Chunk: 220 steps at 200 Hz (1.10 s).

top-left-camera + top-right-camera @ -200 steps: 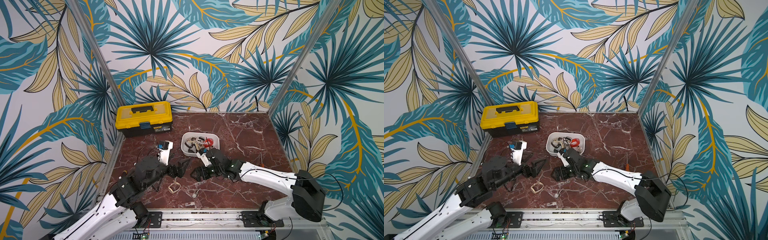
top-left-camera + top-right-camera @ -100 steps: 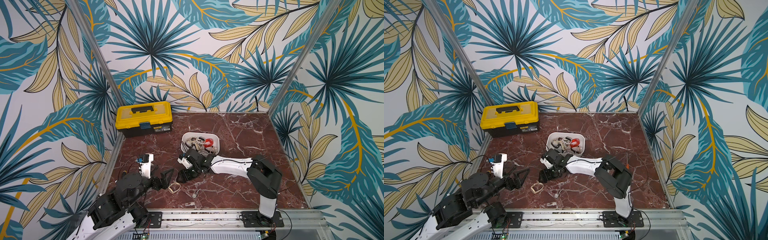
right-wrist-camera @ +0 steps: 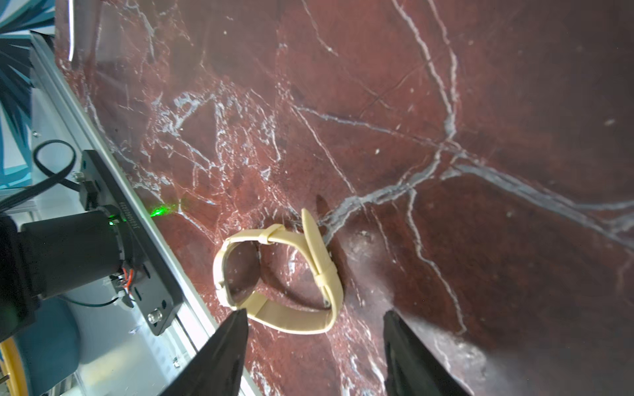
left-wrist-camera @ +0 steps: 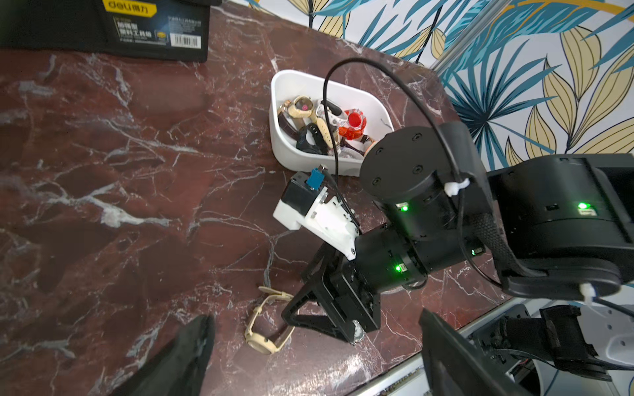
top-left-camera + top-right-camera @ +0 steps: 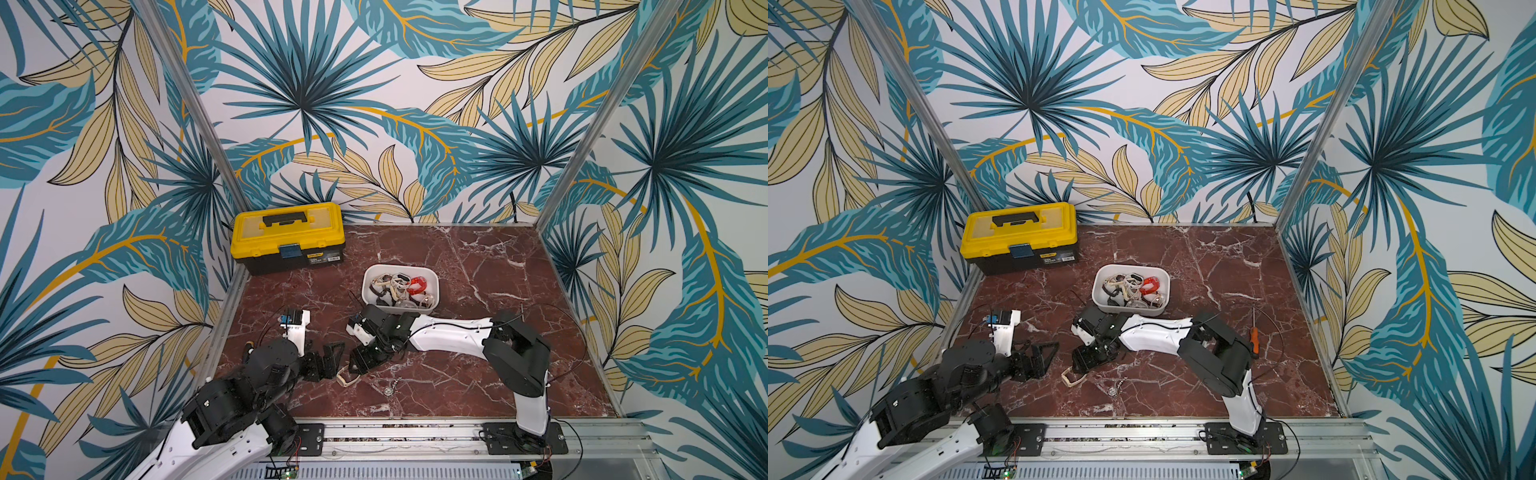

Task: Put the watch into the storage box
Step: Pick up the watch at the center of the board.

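- Right wrist view showed the cream watch (image 3: pixel 320 260) lying on the marble table (image 3: pixel 480 103), outside the box.
- On that arm, the right gripper (image 3: pixel 315 312) stood with jaws spread and gripped nothing. The strap lay just ahead of its fingertips (image 3: pixel 226 343).
- In a top view, the left gripper (image 5: pixel 326 363) was spread wide and empty at the watch's 9 o'clock.
- At the watch's 1 o'clock sat the white storage box (image 4: pixel 284 151), holding other watches (image 4: pixel 302 106), with the yellow toolbox (image 5: pixel 286 232) at 11 o'clock.

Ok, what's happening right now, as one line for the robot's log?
watch: on table, not in storage box | right gripper: open, at watch, no grip yet | left gripper: open, empty
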Each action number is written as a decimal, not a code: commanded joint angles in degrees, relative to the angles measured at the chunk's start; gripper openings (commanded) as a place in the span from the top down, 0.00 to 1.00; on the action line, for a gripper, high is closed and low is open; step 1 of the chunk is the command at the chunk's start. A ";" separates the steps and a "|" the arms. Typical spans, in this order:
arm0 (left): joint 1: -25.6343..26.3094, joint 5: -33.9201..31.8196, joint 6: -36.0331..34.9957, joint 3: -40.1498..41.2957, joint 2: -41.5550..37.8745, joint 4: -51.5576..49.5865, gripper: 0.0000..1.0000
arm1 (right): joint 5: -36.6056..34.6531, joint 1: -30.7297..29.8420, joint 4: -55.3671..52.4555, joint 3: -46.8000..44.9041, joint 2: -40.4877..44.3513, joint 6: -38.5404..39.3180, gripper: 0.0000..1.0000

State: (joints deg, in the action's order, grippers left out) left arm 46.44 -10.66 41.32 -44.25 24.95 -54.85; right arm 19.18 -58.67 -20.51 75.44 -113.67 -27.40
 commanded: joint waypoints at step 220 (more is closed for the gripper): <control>0.32 5.85 -7.21 -13.74 1.79 -27.87 0.00 | -9.34 -3.28 -10.64 9.19 -9.09 -0.55 0.65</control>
State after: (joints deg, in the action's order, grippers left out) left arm 46.59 -5.69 36.34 -55.44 26.70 -82.32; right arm 11.35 -61.52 -28.08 84.09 -119.79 -27.51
